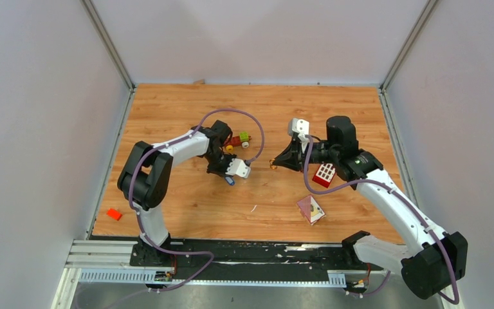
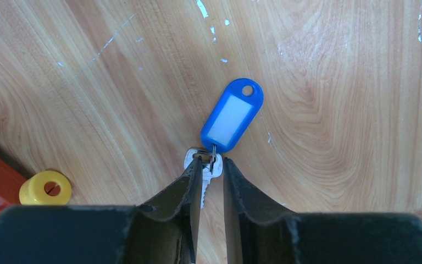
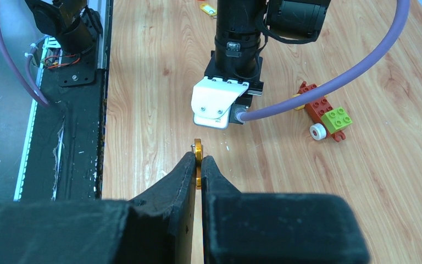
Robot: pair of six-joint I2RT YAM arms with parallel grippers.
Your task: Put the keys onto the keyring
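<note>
Right claw (image 3: pixel 198 160) is clenched on the gold keyring (image 3: pixel 198 147), which pokes past its tips. Left claw (image 2: pixel 211 163) sits narrowly parted astride the key (image 2: pixel 216 168) on the bench (image 2: pixel 335 110), with the blue tag (image 2: pixel 232 115) just ahead.

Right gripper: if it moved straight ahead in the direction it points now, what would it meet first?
Most likely the white camera housing on the left arm, directly ahead of the right gripper and the keyring it holds. Depth is unclear; it might pass below.
</note>
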